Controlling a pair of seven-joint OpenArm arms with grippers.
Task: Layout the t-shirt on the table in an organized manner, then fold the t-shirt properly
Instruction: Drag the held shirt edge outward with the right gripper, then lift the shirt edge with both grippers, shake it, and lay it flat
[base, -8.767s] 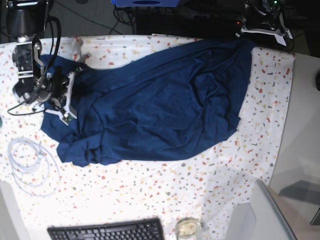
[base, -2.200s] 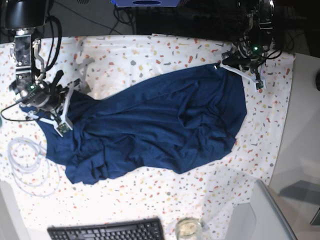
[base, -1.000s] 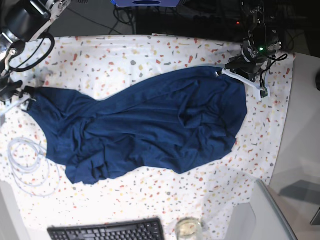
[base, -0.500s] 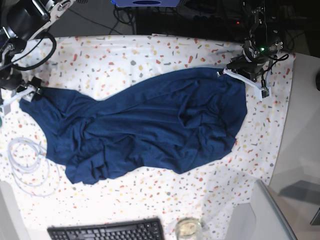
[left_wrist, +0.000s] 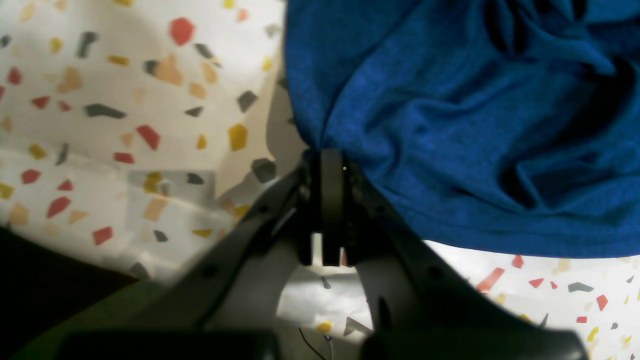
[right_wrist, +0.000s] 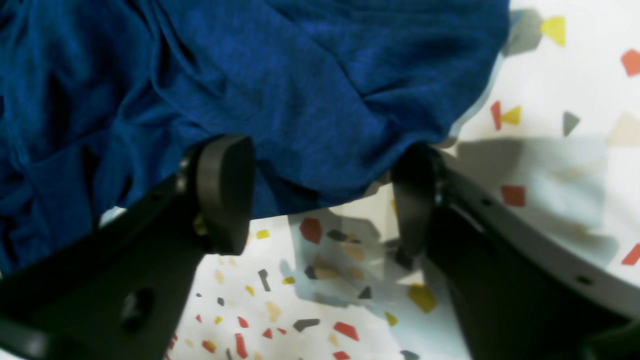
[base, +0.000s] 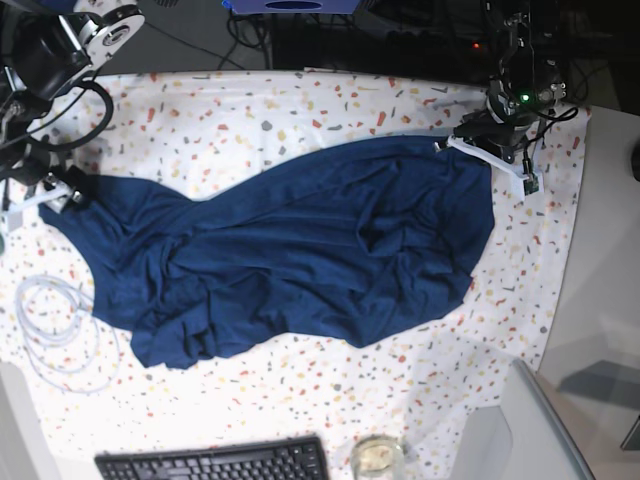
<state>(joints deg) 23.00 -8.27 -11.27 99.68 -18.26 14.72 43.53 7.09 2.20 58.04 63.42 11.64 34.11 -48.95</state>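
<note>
The navy t-shirt (base: 290, 255) lies rumpled across the middle of the speckled table (base: 300, 110). My left gripper (base: 478, 148) is at the shirt's far right corner. In the left wrist view the left gripper (left_wrist: 330, 160) is shut, pinching the t-shirt (left_wrist: 475, 125) edge. My right gripper (base: 62, 193) sits at the shirt's far left tip. In the right wrist view the right gripper (right_wrist: 320, 195) is open, its pads (right_wrist: 225, 190) wide apart, and the t-shirt (right_wrist: 280, 90) edge reaches in between them without being clamped.
A coiled white cable (base: 60, 320) lies at the front left, just beyond the shirt. A black keyboard (base: 215, 462) and a glass (base: 377, 457) sit at the front edge. Plain grey surface (base: 600, 300) borders the right side. Dark equipment lines the back.
My right gripper has slid a little toward the shirt's left tip and its jaws have opened wide. The left gripper and the shirt have moved.
</note>
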